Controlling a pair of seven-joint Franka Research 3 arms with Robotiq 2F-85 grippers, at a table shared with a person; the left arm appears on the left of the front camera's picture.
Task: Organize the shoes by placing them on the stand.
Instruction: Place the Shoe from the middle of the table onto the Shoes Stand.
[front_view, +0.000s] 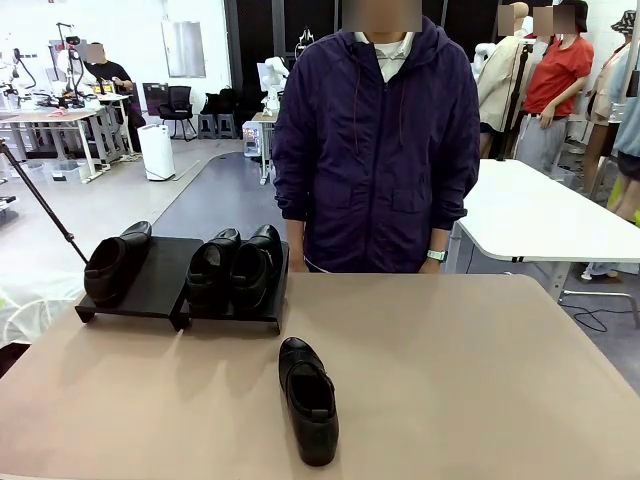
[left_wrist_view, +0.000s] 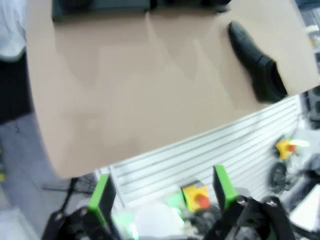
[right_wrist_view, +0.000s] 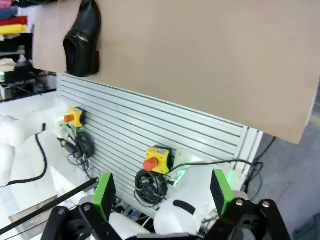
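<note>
In the left wrist view the lone shoe (left_wrist_view: 257, 65) lay at the upper right, well apart from the left fingers (left_wrist_view: 102, 197), which stood apart and empty at the bottom edge. The right fingers (right_wrist_view: 220, 190) were likewise spread, off the desk (front_view: 450, 370). Three shoes (front_view: 235, 265) sat on the stand (front_view: 150, 285), upper left of the front view.

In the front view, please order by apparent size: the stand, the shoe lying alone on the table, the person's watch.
1. The stand, the largest.
2. The lone shoe; being nearer to the camera enlarges it.
3. The watch, the smallest.
</note>
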